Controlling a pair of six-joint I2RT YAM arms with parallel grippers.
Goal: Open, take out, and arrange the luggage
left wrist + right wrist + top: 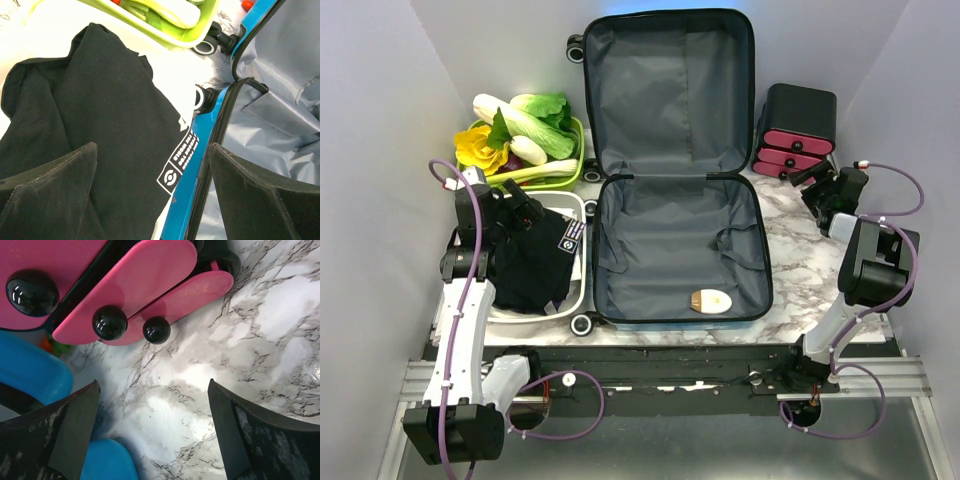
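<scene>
Left gripper (152, 150) hangs with its jaws spread wide and nothing between them, one finger over a black cloth (85, 125) and the other over the grey lining of the luggage (670, 230). The right gripper (152, 387) is spread as wide and also holds nothing. It hovers over bare marble table (810, 270) between the luggage's blue shell and a black box (798, 110).

The luggage lies open in the middle of the table. Its near half is flat, with its front edge close to the table's near edge. The lid stretches toward the back wall. A small oval bottle (710, 300) rests in the near half by the front rim, and loose straps lie across the lining there.

On the left, a white tray (582, 205) sits just beside the luggage's rim and wheels (582, 323), leaving almost no gap. The black cloth fills this tray and drapes toward the blue edge. Behind it, a green tray (578, 150) with plush vegetables (525, 125) stands near the lid's wheel.

On the right, open marble runs from the near half's side to the table edge. Farther back, the box's pink drawers (135, 285) jut out with round black knobs (110, 322), narrowing the gap beside the hinge. Grey walls close in on the left, back and right.
</scene>
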